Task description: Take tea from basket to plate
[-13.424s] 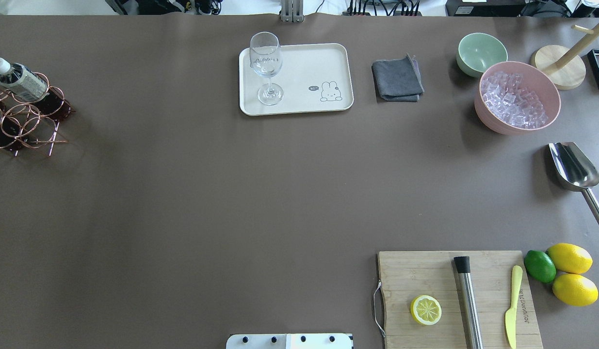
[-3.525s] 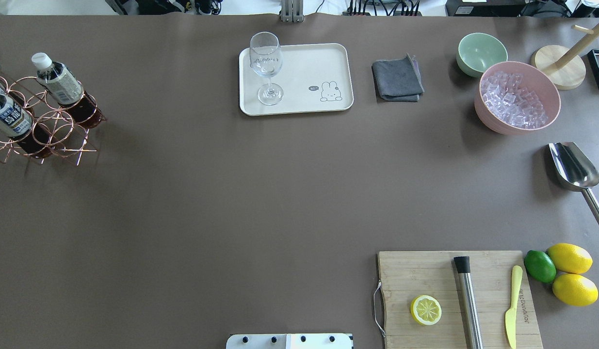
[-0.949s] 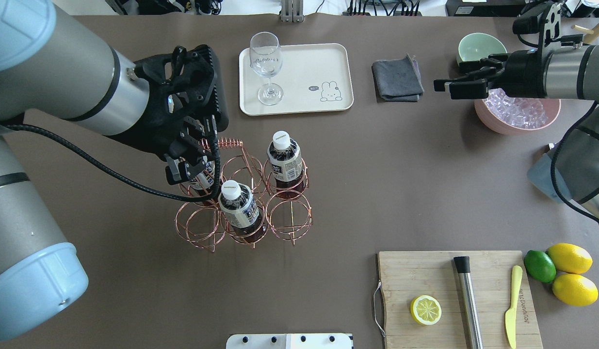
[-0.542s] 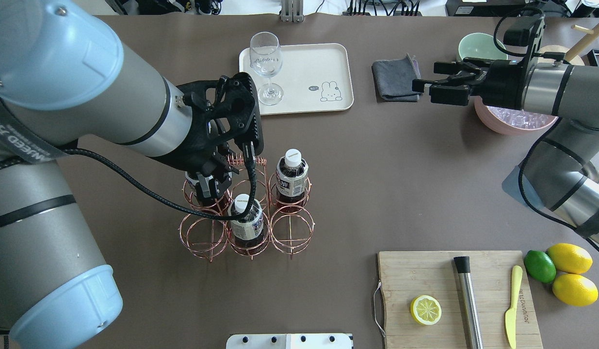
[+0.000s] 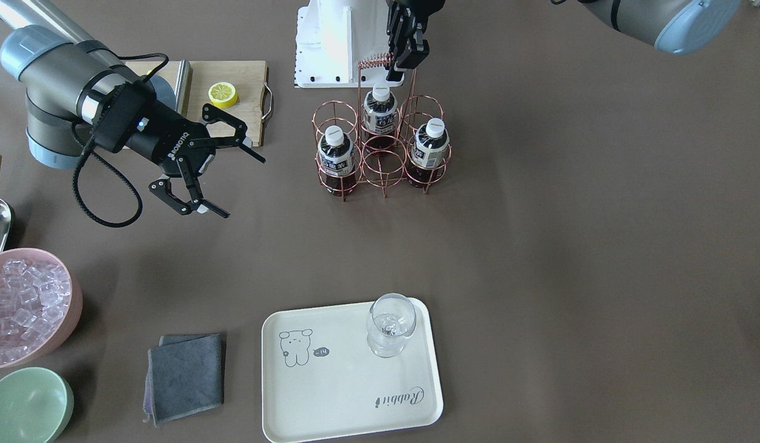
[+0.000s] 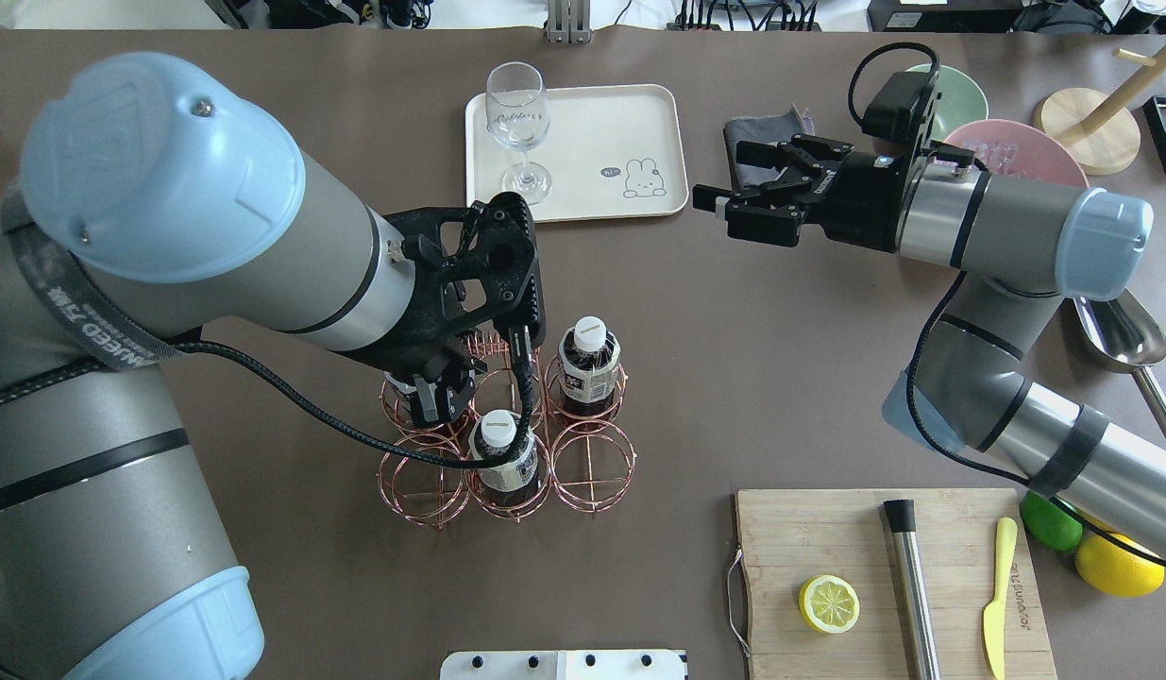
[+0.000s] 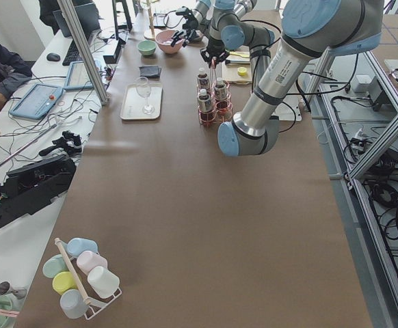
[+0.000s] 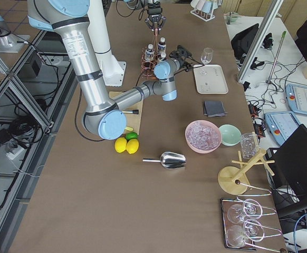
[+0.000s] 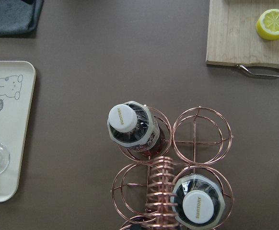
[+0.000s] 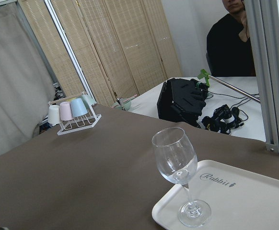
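Short of the plate (image 5: 355, 375), the basket (image 5: 380, 161) has arrived clamped in the left end effector (image 5: 404, 61), probably putting tea (image 5: 334, 159) within reach of the spread-open right end effector (image 5: 244, 189).

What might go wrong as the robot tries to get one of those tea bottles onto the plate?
1. The tea bottles sit deep in the wire rings of the basket, so lifting one might drag or tip the basket if the left gripper, now on the handle, lets go.
2. A stemmed glass stands on the plate; a bottle set close by might knock it over.
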